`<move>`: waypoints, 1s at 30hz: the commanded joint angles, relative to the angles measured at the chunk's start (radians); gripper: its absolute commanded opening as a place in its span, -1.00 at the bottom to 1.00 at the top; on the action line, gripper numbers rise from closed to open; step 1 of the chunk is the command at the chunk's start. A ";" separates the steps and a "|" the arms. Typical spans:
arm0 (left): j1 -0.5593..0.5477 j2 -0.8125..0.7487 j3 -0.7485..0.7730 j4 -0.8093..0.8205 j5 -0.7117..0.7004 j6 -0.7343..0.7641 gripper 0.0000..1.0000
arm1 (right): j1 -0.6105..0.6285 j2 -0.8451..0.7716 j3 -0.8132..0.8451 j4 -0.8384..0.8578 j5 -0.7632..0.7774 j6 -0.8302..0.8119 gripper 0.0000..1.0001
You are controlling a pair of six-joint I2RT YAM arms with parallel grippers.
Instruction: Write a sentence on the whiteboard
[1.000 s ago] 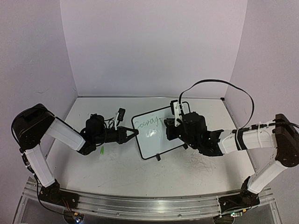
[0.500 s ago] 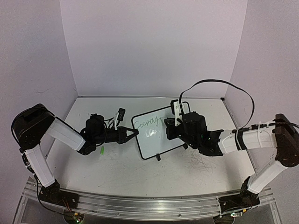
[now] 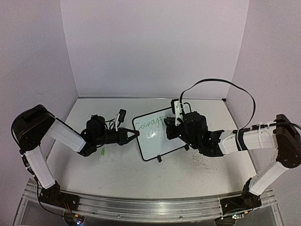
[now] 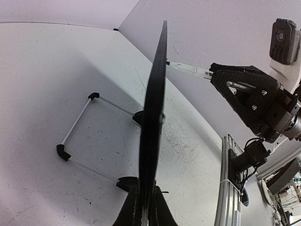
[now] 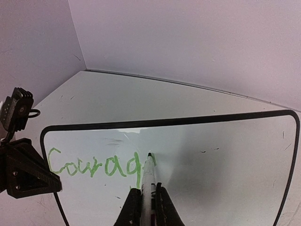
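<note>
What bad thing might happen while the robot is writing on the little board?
The left hand pinches only one edge of the whiteboard, so a hard push from the marker might tip or twist it. The right hand sits close to the green word, so it might smear the ink.

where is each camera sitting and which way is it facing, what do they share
top external: high behind the bases, facing down over the table; both arms show, left hand and right hand at the whiteboard.
left wrist: on the left arm, looking along the whiteboard edge-on; own fingers clamp its edge.
right wrist: on the right arm, facing the whiteboard's front and the sentence; own fingers grip the marker.
shared: all three show the whiteboard; each wrist view shows the other hand.
</note>
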 commanded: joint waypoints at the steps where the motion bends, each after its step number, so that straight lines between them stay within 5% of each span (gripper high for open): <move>1: 0.004 -0.034 -0.013 -0.018 -0.005 -0.008 -1.00 | 0.001 0.007 -0.009 0.004 -0.015 0.015 -1.00; 30: 0.004 -0.046 -0.023 -0.019 -0.008 -0.010 -1.00 | 0.001 -0.022 -0.048 -0.023 0.061 0.029 -1.00</move>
